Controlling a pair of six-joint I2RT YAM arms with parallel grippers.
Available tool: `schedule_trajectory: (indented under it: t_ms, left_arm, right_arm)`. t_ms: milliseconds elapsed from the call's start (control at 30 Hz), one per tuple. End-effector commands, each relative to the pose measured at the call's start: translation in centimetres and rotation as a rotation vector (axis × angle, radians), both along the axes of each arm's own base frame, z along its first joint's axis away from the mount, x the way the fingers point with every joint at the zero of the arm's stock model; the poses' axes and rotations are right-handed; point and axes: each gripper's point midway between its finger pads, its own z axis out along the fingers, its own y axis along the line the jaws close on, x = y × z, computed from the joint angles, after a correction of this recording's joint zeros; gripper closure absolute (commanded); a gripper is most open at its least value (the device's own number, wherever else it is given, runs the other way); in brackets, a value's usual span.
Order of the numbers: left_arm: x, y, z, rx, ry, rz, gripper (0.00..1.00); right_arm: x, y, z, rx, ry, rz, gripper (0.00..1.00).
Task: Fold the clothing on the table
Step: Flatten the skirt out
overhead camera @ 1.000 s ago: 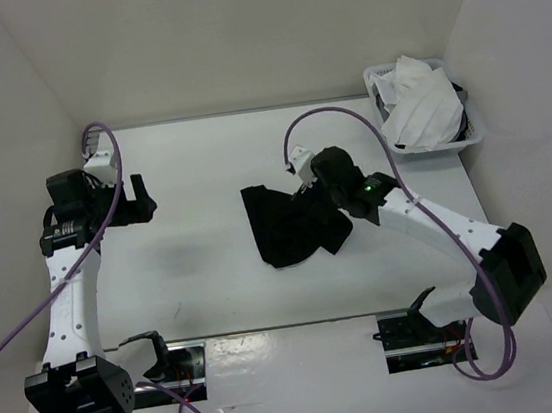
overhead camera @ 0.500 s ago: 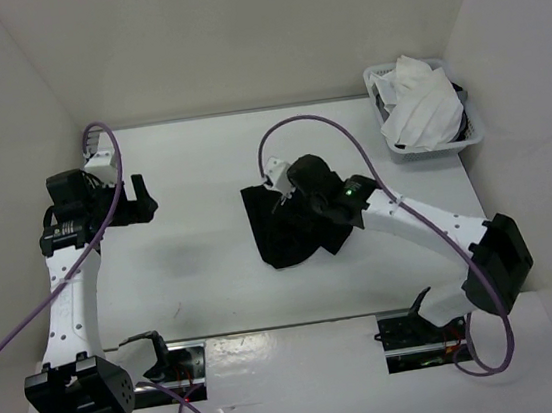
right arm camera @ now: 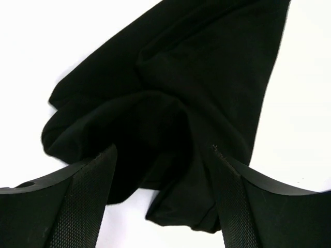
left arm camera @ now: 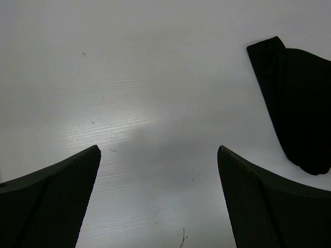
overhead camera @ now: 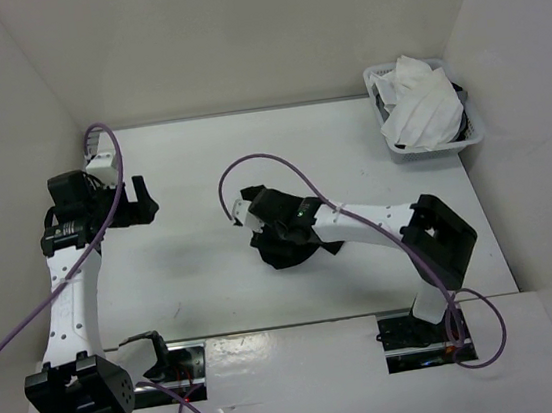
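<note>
Right wrist: black clothing (right arm camera: 170,103) bunched, creased, plain, on white table (right arm camera: 310,129).

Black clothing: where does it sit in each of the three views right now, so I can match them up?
Top external: the clothing lies mid-table, bunched, partly under the right arm.
Left wrist: the clothing is at the upper right, cut by the right edge.
Right wrist: the clothing fills the centre and top, crumpled.
Shared landmark: the white table shows under it in every view.
</note>
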Motion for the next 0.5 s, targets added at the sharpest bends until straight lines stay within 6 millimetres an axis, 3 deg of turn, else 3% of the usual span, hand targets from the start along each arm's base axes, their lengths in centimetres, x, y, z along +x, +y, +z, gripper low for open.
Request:
schedule_trajectory:
  t_ms: [0,133,367,467]
  left_arm:
    - [0.0,-0.1,0.7,0.013,-0.04,-0.029,0.01]
    - [0.1,-0.1,0.5,0.011,-0.031,-0.029,0.01]
    - [0.1,-0.1,0.5,0.011,-0.031,-0.029,0.01]
    - [0.1,-0.1,0.5,0.011,-0.031,-0.029,0.01]
  right_arm:
    - [2.6,2.6,3.2,0.094,-0.12,-0.006,0.25]
    - [2.9,2.7,3.1,0.092,-0.134,-0.005,0.25]
    - [3.7,2.4,0.3,0.037,-0.109,-0.007,0.29]
    - [3.8,3.5,1.3,0.081,-0.1,0.006,0.29]
